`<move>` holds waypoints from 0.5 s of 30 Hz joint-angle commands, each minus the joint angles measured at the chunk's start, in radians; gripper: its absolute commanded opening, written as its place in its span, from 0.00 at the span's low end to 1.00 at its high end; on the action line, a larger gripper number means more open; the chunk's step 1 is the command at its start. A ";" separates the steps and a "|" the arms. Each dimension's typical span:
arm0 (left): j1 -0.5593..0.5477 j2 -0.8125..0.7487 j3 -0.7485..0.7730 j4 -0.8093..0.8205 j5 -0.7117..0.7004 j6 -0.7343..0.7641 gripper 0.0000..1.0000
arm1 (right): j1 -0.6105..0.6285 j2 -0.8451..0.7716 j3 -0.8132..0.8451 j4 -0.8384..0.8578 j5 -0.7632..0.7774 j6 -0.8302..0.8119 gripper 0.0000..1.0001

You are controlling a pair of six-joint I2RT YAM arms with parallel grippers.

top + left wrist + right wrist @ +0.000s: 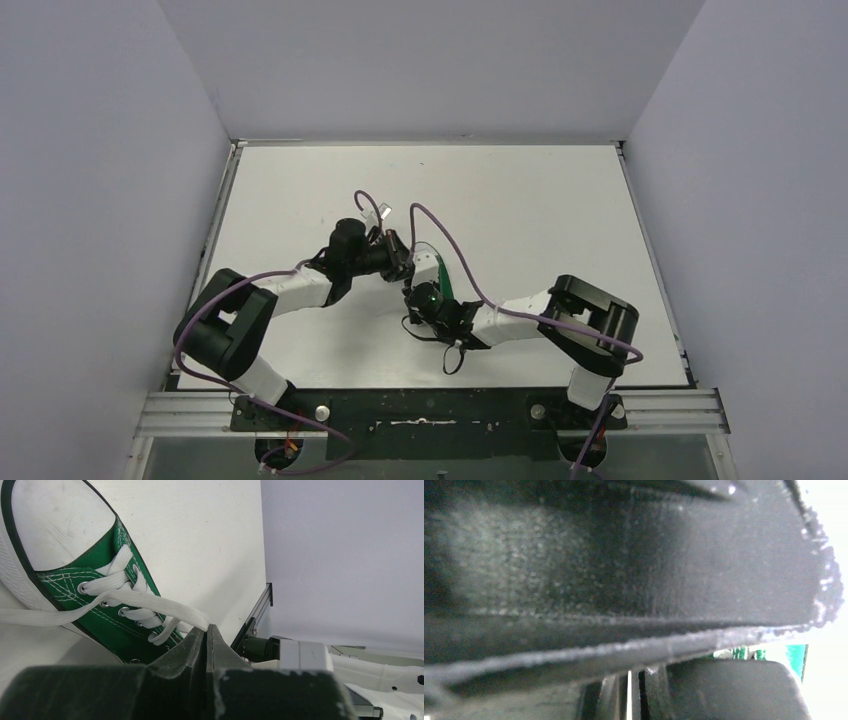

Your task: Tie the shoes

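Observation:
The shoe [443, 283] is a small green canvas sneaker in the middle of the table, mostly covered by both wrists in the top view. The left wrist view shows its white toe cap, green upper [102, 617] and white laces [150, 602]. One lace runs from the eyelets into my left gripper [206, 630], which is shut on it. My right gripper [421, 296] sits over the shoe, its fingers at the shoe's left side. In its wrist view a dark blurred body fills most of the frame. Its fingers [611, 697] stand close together with a thin white sliver between them. I cannot tell what that sliver is.
The white table [540, 210] is walled by grey panels on three sides. A black rail [255, 615] runs along its edge. Purple cables [455, 250] loop above both wrists. A strip of green [796, 652] shows at the right wrist view's right edge.

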 commanded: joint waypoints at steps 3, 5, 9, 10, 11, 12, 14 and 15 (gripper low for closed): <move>0.016 -0.028 0.055 0.028 0.036 0.018 0.00 | -0.048 -0.359 -0.005 -0.437 -0.235 0.087 0.00; 0.016 -0.024 0.051 0.042 0.035 0.015 0.00 | -0.068 -0.483 0.001 -0.614 -0.352 0.118 0.00; 0.014 -0.033 0.031 0.056 0.005 0.002 0.00 | -0.123 -0.570 0.140 -0.930 -0.487 0.036 0.00; 0.014 -0.041 0.026 0.055 -0.007 -0.003 0.00 | -0.136 -0.567 0.186 -0.999 -0.460 0.003 0.00; 0.015 -0.050 0.020 0.047 -0.018 -0.005 0.00 | -0.147 -0.559 0.234 -1.055 -0.427 -0.036 0.00; 0.015 -0.061 0.018 0.035 -0.030 -0.004 0.00 | -0.160 -0.547 0.274 -1.095 -0.400 -0.077 0.00; 0.014 -0.080 0.018 -0.002 -0.047 -0.004 0.00 | -0.183 -0.510 0.362 -1.141 -0.314 -0.164 0.00; 0.013 -0.087 0.022 -0.021 -0.051 -0.004 0.00 | -0.195 -0.487 0.390 -1.146 -0.277 -0.204 0.00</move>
